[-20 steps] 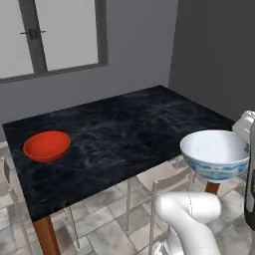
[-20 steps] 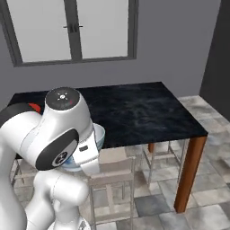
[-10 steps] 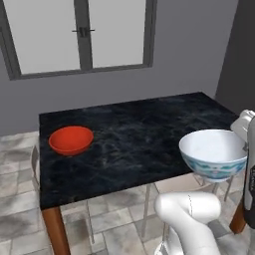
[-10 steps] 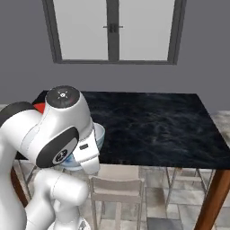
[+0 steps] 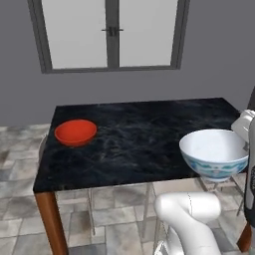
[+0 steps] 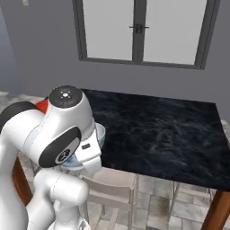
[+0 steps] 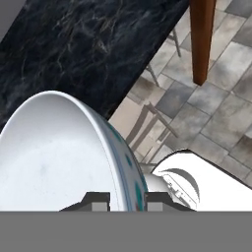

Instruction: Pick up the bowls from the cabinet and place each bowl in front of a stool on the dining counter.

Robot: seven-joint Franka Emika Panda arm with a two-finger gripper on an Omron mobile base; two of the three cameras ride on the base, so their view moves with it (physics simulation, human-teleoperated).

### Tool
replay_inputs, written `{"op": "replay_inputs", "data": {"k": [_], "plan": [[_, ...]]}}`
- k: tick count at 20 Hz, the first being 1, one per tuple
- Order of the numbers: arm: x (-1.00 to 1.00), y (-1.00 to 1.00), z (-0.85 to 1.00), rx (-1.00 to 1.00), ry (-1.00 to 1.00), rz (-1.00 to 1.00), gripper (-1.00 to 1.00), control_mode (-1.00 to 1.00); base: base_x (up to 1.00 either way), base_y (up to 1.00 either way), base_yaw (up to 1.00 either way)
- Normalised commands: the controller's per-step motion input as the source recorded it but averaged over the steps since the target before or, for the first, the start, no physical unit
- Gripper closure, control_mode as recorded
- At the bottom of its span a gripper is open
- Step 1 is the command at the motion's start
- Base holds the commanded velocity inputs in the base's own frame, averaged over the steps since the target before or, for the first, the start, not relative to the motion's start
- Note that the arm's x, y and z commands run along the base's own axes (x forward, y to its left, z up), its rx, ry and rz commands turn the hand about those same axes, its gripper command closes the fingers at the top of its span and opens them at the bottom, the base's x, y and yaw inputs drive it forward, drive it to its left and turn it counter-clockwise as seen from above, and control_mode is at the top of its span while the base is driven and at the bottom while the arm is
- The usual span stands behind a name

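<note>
My gripper (image 7: 129,201) is shut on the rim of the white bowl with the blue-green pattern (image 5: 214,153), one finger inside and one outside. That bowl hangs upright in the air off the near right edge of the dining counter (image 5: 144,134), above a pale stool (image 7: 140,120). In the right base view the held bowl (image 6: 101,134) peeks out behind my arm. The red bowl (image 5: 75,132) rests on the counter's left part, about midway between its front and back edges, with its edge (image 6: 43,105) peeking past my arm. The cabinet is out of view.
A grey-framed window (image 5: 112,32) fills the wall behind the counter. Reddish-brown counter legs (image 5: 50,224) (image 6: 216,211) stand at the corners. Stools (image 6: 112,191) are tucked along the near side, over grey tiled floor (image 5: 15,164).
The base has driven, so the whole scene has shifted and the counter and window now face me more squarely. The patterned bowl stays held in the shut gripper. The red bowl has not moved on the counter.
</note>
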Motion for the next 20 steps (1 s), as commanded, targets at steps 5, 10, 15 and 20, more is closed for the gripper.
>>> {"op": "replay_inputs", "data": {"k": [5,10,15,20], "plan": [[0.00,0.00,0.00,0.00,0.00,0.00,1.00,1.00,0.23,-0.37,0.31],[0.00,0.00,0.00,0.00,0.00,0.00,1.00,1.00,0.41,-0.46,0.27],[0.00,0.00,0.00,0.00,0.00,0.00,1.00,1.00,0.61,-0.60,0.15],[0.00,0.00,0.00,0.00,0.00,0.00,1.00,1.00,0.59,-0.77,0.11]]}}
